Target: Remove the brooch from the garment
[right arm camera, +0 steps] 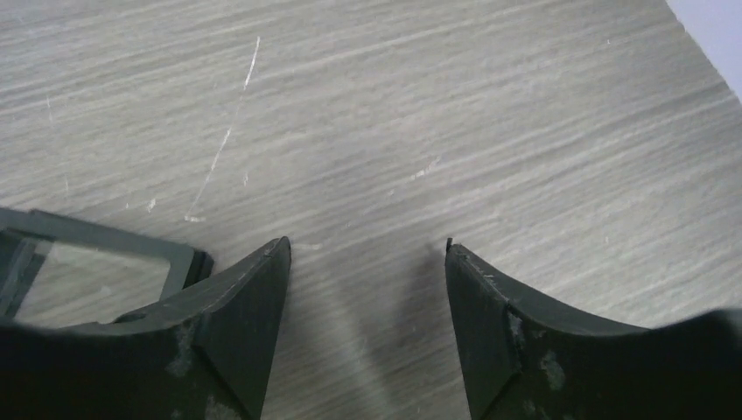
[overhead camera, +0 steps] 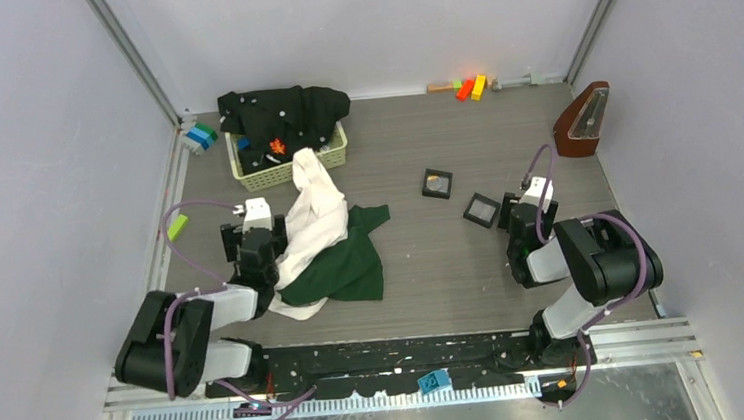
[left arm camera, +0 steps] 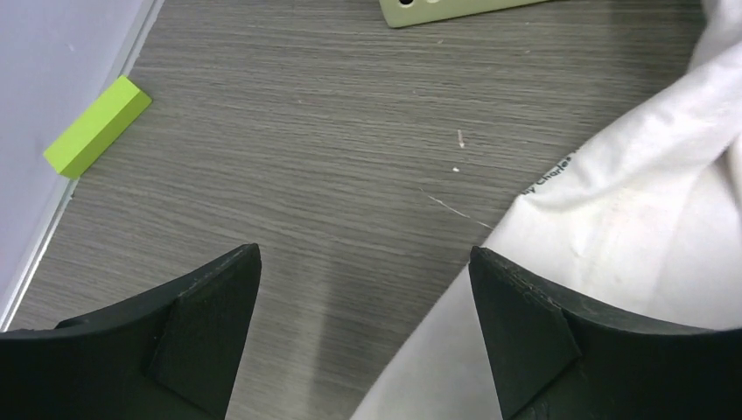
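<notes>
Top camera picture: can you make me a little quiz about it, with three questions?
1. True or false: the left pincer is shut on the garment.
2. How many small black boxes lie on the table?
3. Pick one: the black cloth lies (a) on the basket, (b) under the right pincer.
Key: 1 false, it is open with nothing in it; 2 two; 3 a.
</notes>
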